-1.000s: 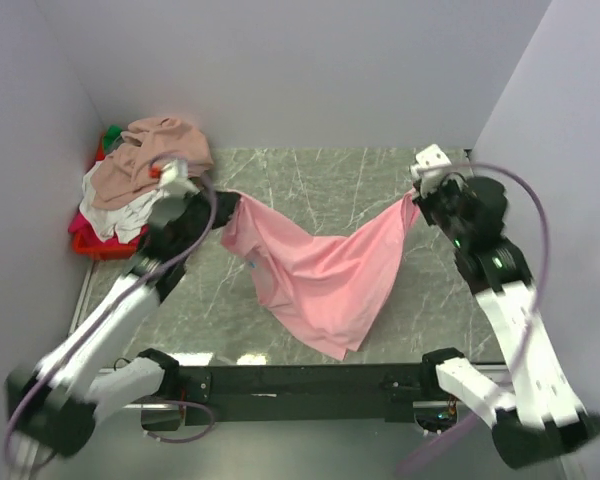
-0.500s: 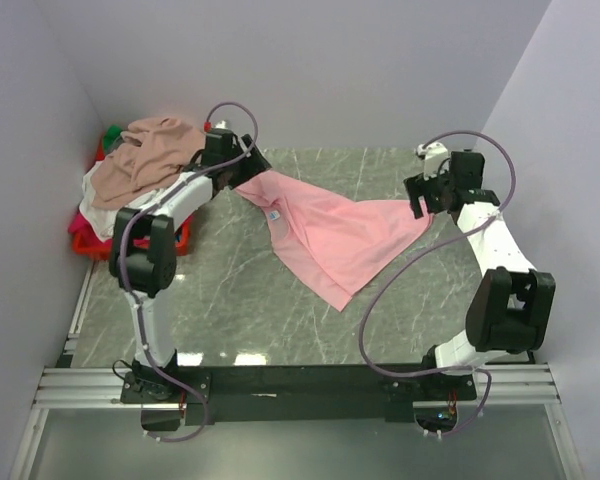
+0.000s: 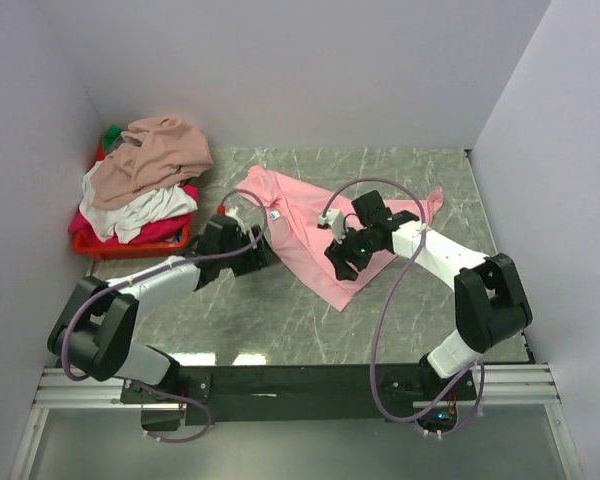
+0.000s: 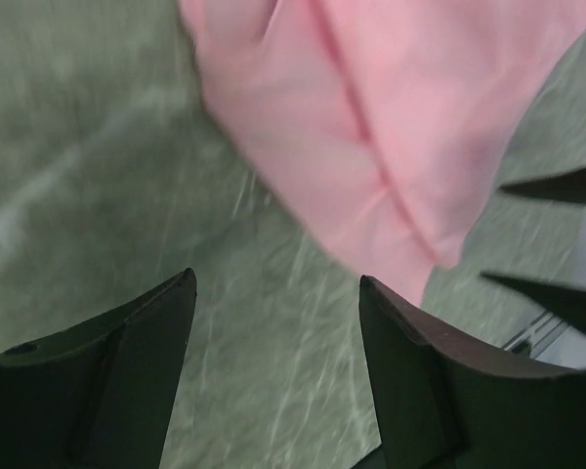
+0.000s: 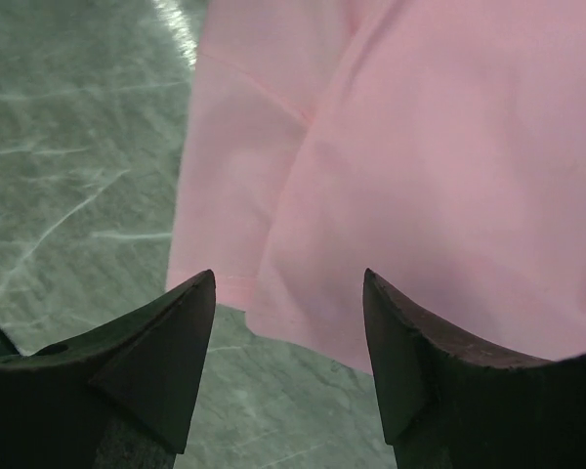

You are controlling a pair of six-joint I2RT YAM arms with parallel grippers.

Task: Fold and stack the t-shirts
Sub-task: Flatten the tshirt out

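Note:
A light pink t-shirt (image 3: 305,222) lies spread and creased on the marble table, its small neck label (image 3: 275,214) facing up. My left gripper (image 3: 267,250) hovers open just off the shirt's left edge. In the left wrist view only bare table shows between the left gripper's (image 4: 276,278) tips, with the pink shirt (image 4: 371,117) ahead. My right gripper (image 3: 338,264) is open over the shirt's near hem. That pink hem (image 5: 371,195) lies just past the right gripper's (image 5: 290,274) tips. More t-shirts, tan (image 3: 155,150), white (image 3: 130,212) and magenta (image 3: 170,229), are heaped at the back left.
The heap sits in a red plastic basket (image 3: 125,246) against the left wall, with a bit of green (image 3: 112,132) behind it. Purple-grey walls close in the table on three sides. The right gripper's fingertips (image 4: 566,186) show at the left wrist view's right edge.
Both grippers let go of the pink shirt's corners and opened. The shirt dropped flat onto the table. Both arms swung inward and nearer, down to its lower edges.

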